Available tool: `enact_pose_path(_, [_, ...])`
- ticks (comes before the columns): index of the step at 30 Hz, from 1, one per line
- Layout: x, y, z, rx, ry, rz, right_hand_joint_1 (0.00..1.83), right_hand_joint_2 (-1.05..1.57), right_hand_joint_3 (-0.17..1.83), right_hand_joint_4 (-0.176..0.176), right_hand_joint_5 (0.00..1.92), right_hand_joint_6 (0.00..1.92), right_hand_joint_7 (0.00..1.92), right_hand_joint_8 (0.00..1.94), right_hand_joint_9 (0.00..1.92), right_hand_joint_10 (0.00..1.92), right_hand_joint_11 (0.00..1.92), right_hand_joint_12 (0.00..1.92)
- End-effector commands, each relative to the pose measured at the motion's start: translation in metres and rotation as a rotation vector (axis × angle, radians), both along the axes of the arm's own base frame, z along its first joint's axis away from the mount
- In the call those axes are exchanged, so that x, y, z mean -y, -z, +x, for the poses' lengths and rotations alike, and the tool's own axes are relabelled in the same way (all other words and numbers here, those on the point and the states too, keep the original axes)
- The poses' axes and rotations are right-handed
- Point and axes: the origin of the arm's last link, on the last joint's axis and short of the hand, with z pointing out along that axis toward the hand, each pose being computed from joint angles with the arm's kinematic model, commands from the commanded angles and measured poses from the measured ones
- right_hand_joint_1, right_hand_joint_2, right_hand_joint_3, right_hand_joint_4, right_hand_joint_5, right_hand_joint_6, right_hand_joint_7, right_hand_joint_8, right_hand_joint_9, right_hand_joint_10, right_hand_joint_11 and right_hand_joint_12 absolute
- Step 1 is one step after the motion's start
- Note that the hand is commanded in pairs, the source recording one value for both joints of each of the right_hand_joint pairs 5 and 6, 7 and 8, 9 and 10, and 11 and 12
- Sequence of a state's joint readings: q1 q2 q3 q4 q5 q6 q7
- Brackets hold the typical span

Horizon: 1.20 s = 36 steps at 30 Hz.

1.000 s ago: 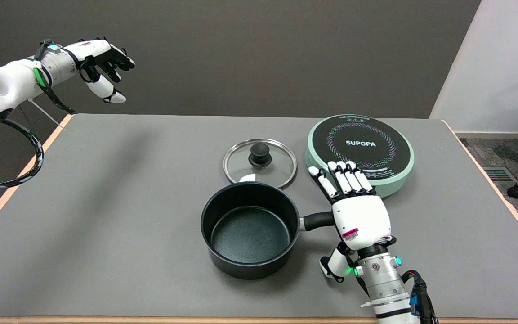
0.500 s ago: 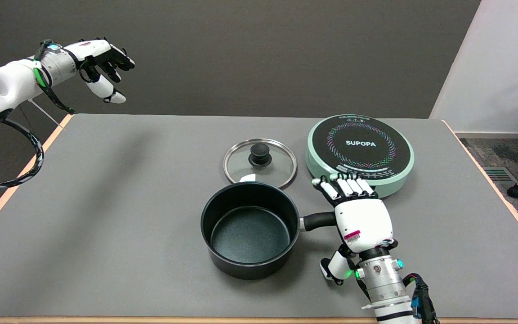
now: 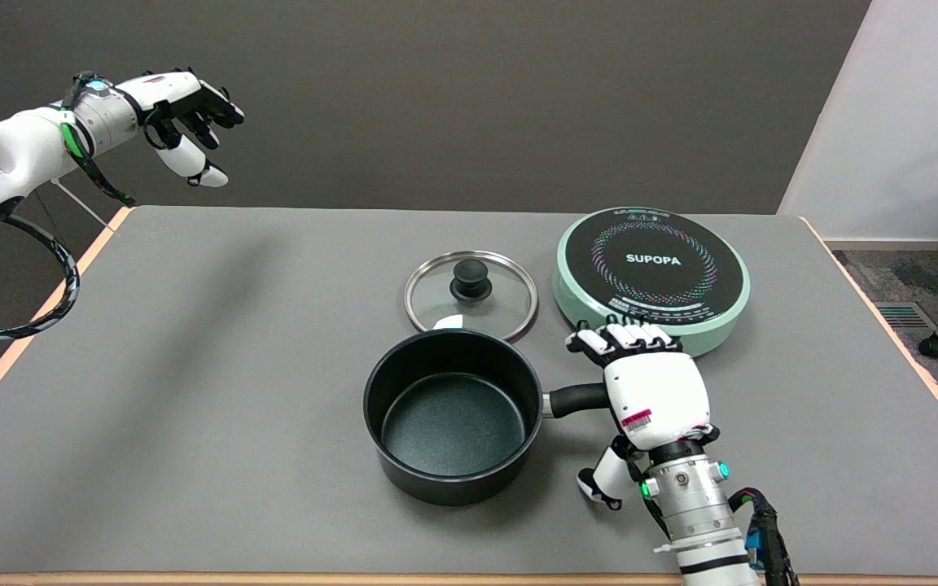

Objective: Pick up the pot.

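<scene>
The black pot stands on the grey table, and its black handle points right. My right hand lies palm down over the outer end of the handle and hides it. Its fingers bend down past the far side of the handle. The thumb hangs apart on the near side, off the handle. I see no closed grip on the handle.
A glass lid with a black knob lies just behind the pot. A round mint-green induction cooker sits right behind my right hand's fingers. The idle left hand hangs in the air at the upper left.
The right hand's fingers have curled down from straight over the cooker's edge to bent over the handle's far side. The pot has not moved.
</scene>
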<state>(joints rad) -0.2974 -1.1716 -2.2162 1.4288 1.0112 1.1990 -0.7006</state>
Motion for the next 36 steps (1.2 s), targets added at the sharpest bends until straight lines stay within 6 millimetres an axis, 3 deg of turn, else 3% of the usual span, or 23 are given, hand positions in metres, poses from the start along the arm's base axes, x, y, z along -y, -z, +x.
enact_pose_path(1, [0.012,0.000,0.011,-0.003,-0.013,0.032,1.22,-0.59,0.99,0.176,0.75,0.75,0.75,0.75,0.75,0.75,0.75,0.75])
enact_pose_path(4, [0.013,0.000,0.011,0.001,-0.010,0.031,1.21,-0.60,1.02,0.164,0.83,0.83,0.83,0.83,0.83,0.83,0.83,0.83])
enact_pose_path(5, [0.013,-0.001,0.011,0.002,-0.009,0.029,1.23,-0.60,1.02,0.078,0.85,0.85,0.85,0.85,0.85,0.85,0.85,0.85])
enact_pose_path(9, [0.013,-0.001,0.010,0.002,-0.007,0.027,1.23,-0.59,1.07,0.062,0.90,0.90,0.90,0.90,0.90,0.90,0.90,0.90])
enact_pose_path(17, [0.015,-0.002,0.009,-0.004,0.002,0.024,1.20,-0.52,1.41,0.004,1.09,1.09,1.09,1.09,1.09,1.09,1.09,1.09])
enact_pose_path(20, [0.015,-0.003,0.006,0.004,0.022,0.021,1.20,-0.49,1.43,-0.009,1.14,1.14,1.14,1.14,1.14,1.14,1.14,1.14])
enact_pose_path(36, [0.021,-0.011,-0.003,0.030,0.081,-0.002,1.18,-0.49,1.49,-0.011,1.14,1.14,1.14,1.14,1.14,1.14,1.14,1.14])
